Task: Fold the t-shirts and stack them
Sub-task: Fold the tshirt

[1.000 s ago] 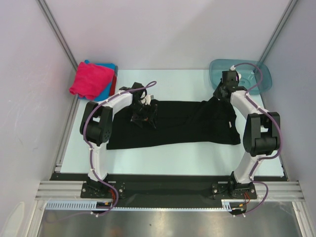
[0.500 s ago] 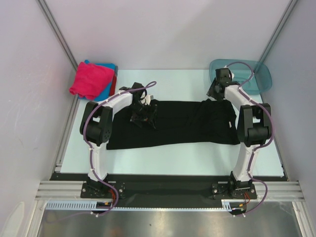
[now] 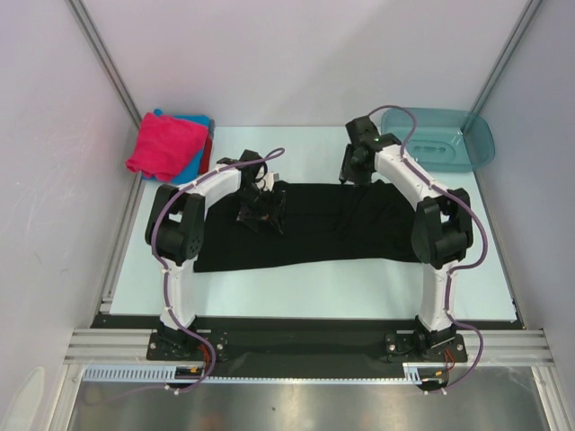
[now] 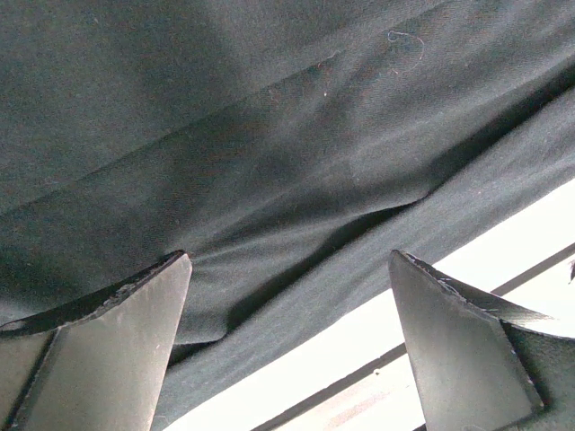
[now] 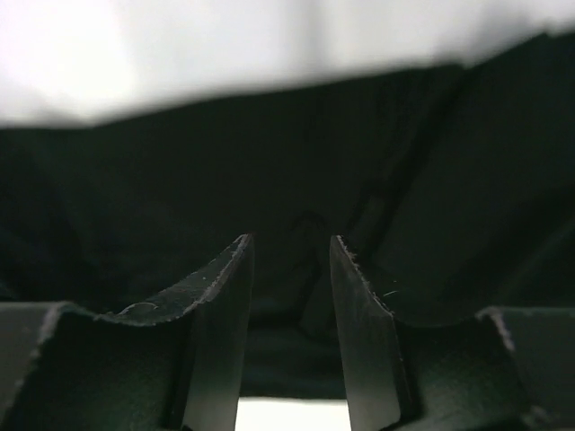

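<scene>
Swung across from the teal basin point(image 3: 449, 135), the right gripper point(image 3: 352, 173) is now seen above the far edge of the black t-shirt point(image 3: 314, 229), near its middle. The shirt's right end, held lifted a second ago, is now laid down flat.

On the table point(image 3: 314, 292) the black t-shirt is spread as a long band between the two arms. A crease runs down from under the right gripper, so the right part appears to be folded inward. The fold is judged to be only partly done: the band has yet to be brought to a compact size and carried to the pile.

At the far left corner, close beside it, a magenta-pink shirt point(image 3: 166, 144) is stacked folded on a blue shirt point(image 3: 199, 121) and a red shirt point(image 3: 208, 148). That part is judged finished.

The left gripper point(image 3: 260, 214) is set low over the left part of the black t-shirt, its jaws spread wide with nothing pinched. The right gripper's jaws are parted narrowly, and no cloth is seen between them.
</scene>
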`<state>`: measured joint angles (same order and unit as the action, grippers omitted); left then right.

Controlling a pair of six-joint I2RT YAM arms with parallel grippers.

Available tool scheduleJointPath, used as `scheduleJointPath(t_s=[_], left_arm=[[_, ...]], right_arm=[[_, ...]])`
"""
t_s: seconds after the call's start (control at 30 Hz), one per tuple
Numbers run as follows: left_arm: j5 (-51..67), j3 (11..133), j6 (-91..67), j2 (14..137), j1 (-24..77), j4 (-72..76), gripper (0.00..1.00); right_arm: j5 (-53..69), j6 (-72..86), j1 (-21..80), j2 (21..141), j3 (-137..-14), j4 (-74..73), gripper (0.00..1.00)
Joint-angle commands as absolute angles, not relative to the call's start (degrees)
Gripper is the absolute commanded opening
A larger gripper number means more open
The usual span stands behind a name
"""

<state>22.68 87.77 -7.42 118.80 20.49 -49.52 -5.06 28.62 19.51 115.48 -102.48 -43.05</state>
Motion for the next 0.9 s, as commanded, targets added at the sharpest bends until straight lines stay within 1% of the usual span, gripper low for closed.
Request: scheduleJointPath(t_s=[0.0, 0.13, 0.3, 0.87], left_arm=[[20.74, 88.86, -5.80, 117.86, 20.04, -50.10, 1.00], [21.09, 89.12, -5.80, 118.21, 20.04, -50.10, 1.00], [21.01, 88.86, -5.80, 117.95, 20.04, -50.10, 1.00], [21.09, 88.86, -5.80, 118.12, 20.04, -50.01, 1.00]], right_arm=[[-8.87, 29.80, 21.09, 115.93, -102.66, -53.25, 0.44], [-14.66, 28.65, 22.94, 116.88, -102.65, -56.15, 0.43], [-18.45, 28.65, 25.57, 119.88, -103.36, -59.32, 0.43], [-19.07, 30.41, 28.74, 125.86, -105.03, -59.33, 0.43]])
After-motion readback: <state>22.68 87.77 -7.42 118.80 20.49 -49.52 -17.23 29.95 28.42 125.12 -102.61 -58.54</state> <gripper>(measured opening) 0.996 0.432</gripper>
